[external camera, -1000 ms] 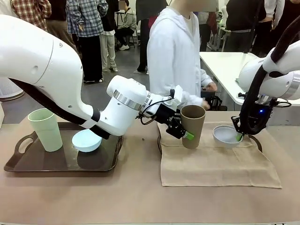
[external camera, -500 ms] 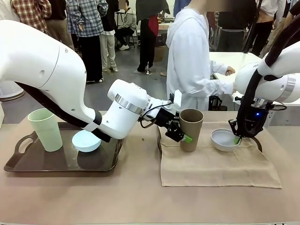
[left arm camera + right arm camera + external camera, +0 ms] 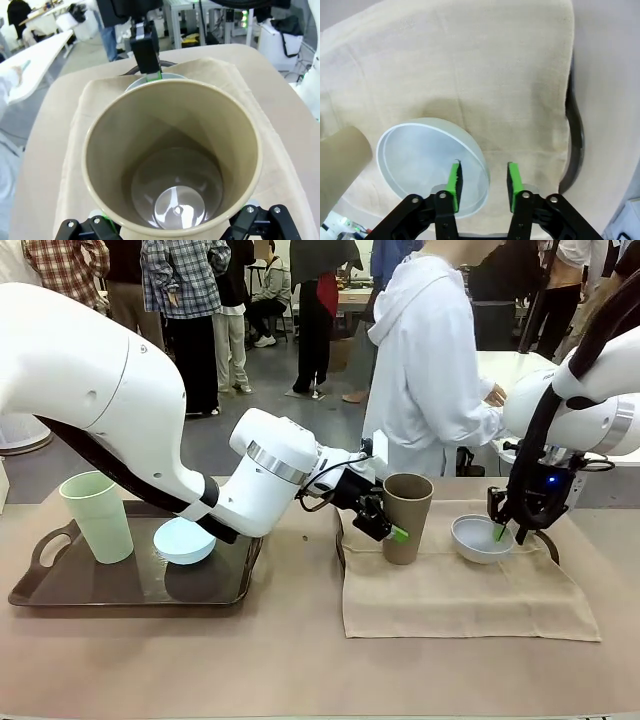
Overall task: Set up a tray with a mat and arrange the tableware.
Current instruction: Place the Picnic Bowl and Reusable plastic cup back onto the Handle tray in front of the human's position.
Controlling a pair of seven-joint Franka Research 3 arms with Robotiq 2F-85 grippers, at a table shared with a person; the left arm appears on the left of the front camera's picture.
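A beige mat (image 3: 450, 595) covers a dark tray (image 3: 572, 150) on the right. On the mat stands the brown tumbler (image 3: 407, 517), upright. My left gripper (image 3: 400, 525) is open, one finger on each side of the tumbler (image 3: 172, 150). The whitish bowl (image 3: 480, 538) rests on the mat beside it. My right gripper (image 3: 503, 532) is open astride the bowl's (image 3: 425, 160) right rim, one finger inside and one outside. A second dark tray (image 3: 60, 590) on the left carries the pale green tumbler (image 3: 96, 517) and the light blue bowl (image 3: 185, 540).
A person in a white hoodie (image 3: 430, 370) stands at the far side, turned towards another table. My left arm (image 3: 100, 410) spans over the left tray. Bare table (image 3: 300, 660) lies in front of both trays.
My right gripper has opened off the whitish bowl's rim, and the bowl now lies flat on the mat. The left jaws have widened around the brown tumbler. The person has turned to the right.
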